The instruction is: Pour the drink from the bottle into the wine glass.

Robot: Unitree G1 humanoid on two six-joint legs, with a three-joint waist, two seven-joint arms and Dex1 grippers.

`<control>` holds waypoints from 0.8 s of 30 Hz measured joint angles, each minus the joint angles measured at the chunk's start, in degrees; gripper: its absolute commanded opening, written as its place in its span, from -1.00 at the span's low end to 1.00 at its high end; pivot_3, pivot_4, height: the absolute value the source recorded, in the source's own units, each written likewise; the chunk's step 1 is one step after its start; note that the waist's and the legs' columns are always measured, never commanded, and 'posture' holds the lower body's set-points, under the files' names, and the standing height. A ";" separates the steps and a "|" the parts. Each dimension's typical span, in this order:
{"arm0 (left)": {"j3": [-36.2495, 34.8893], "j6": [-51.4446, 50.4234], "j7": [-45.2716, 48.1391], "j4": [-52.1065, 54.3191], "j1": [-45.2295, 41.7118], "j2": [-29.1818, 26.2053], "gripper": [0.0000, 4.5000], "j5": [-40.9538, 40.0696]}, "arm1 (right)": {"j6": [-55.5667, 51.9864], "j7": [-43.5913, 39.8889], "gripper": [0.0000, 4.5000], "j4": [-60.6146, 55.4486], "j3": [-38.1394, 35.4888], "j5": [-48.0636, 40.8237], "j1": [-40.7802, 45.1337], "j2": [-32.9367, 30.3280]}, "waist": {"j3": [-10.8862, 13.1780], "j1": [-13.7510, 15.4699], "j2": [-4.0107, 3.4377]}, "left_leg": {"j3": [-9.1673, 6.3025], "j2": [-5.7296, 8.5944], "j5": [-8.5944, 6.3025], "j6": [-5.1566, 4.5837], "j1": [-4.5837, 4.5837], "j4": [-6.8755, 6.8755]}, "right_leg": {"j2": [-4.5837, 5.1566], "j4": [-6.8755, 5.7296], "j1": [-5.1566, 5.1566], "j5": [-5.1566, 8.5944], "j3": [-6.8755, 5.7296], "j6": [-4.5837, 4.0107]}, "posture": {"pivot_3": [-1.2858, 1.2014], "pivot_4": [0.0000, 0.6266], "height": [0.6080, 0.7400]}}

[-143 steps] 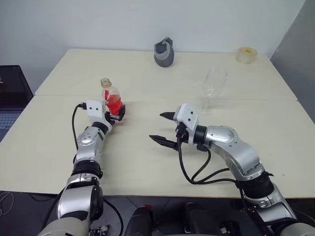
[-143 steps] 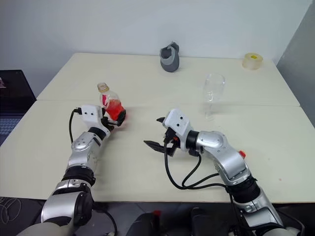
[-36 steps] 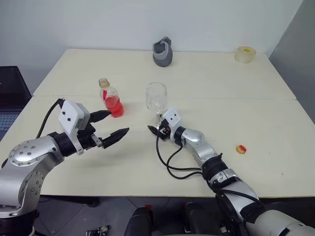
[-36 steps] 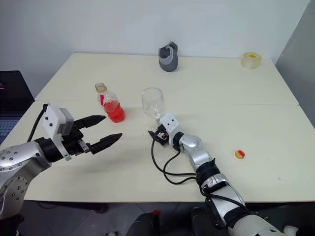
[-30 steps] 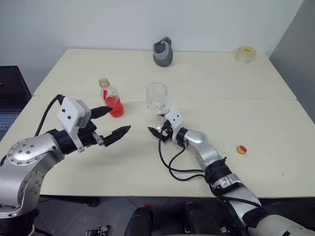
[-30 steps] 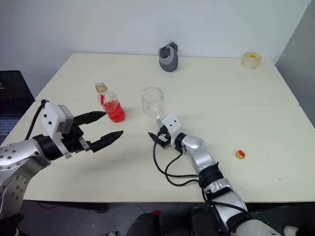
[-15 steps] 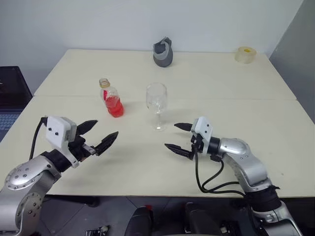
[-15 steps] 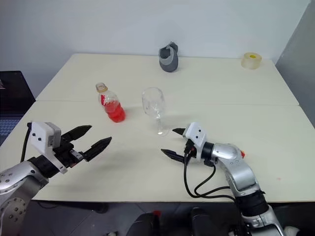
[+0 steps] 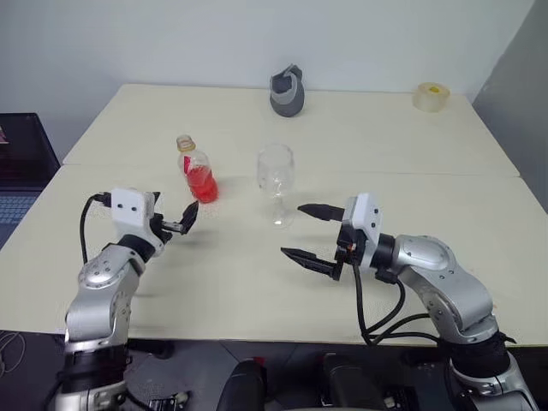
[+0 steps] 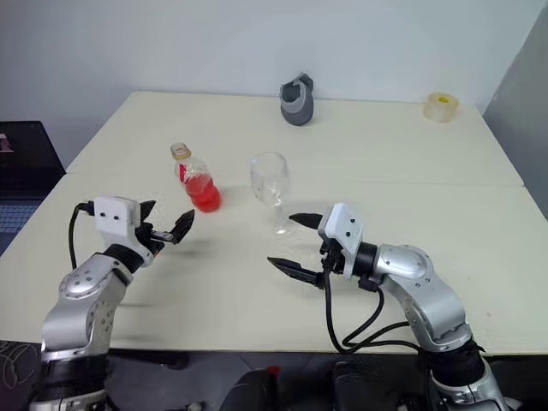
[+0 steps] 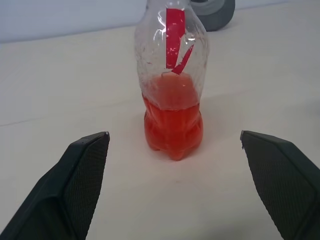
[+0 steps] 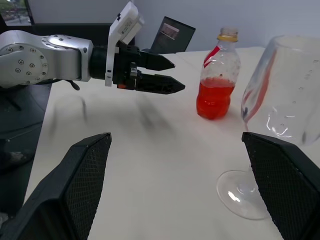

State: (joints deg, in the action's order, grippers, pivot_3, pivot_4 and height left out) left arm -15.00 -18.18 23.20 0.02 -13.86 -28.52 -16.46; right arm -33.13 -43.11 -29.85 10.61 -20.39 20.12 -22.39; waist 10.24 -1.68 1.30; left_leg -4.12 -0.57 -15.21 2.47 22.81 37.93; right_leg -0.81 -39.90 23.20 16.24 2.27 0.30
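Standing upright on the table [image 9: 257,282]: bottle [image 9: 195,169], lower part filled with red drink [image 11: 172,127], directly ahead of the left gripper [image 9: 175,225], whose jaws are spread wide, clear of it. Wine glass [image 9: 276,183] upright, just beside the bottle. Right gripper [image 9: 310,233] near the glass's foot, jaws spread, empty.

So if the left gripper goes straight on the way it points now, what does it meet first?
Most likely the bottle: it stands upright between the open fingers of the left gripper, straight ahead, not yet touched.
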 measured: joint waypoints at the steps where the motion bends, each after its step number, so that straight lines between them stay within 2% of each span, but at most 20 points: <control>1: 0.29 0.97 0.08 -2.87 -1.48 0.00 1.00 0.39 | -0.97 0.85 0.98 -0.75 -0.07 0.00 0.33 -0.26 | 0.00 0.00 0.00 | -0.01 0.01 0.00 0.00 0.00 0.00 | 0.00 -0.01 0.00 0.00 0.00 0.00 | 0.03 -0.52 1.00; 10: 2.32 7.66 3.56 -20.21 -11.47 -0.07 1.00 2.99 | -4.80 3.82 0.98 -4.84 -0.21 -1.16 0.25 -2.21 | 0.00 0.08 0.02 | -0.05 0.04 0.00 0.00 0.04 0.03 | 0.01 -0.01 0.00 0.00 -0.07 0.00 | 0.03 -0.52 1.00; 17: 4.64 12.51 7.48 -29.79 -17.45 -0.12 1.00 4.68 | -5.03 4.44 0.98 -6.41 -0.22 -1.22 0.17 -4.29 | -0.01 0.06 0.02 | -0.05 0.03 0.00 0.00 0.04 0.03 | 0.00 -0.01 0.00 0.00 -0.08 0.00 | 0.03 -0.52 1.00; 24: 5.58 17.61 7.44 -40.43 -24.35 0.14 1.00 6.69 | -5.17 4.72 0.98 -6.40 -0.22 -1.24 0.78 -4.63 | 0.00 0.05 0.03 | -0.05 0.06 0.00 0.00 0.07 0.04 | 0.00 -0.01 0.01 0.00 -0.09 0.01 | 0.03 -0.52 1.00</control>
State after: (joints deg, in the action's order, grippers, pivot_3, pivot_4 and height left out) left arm -9.41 -0.58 30.64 -40.41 -38.22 -28.38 -9.78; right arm -38.30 -38.39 -36.24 10.39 -21.64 20.90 -27.02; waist 10.23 -1.63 1.33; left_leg -4.17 -0.51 -15.20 2.47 22.87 37.97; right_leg -0.81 -39.91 23.20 16.23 2.18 0.31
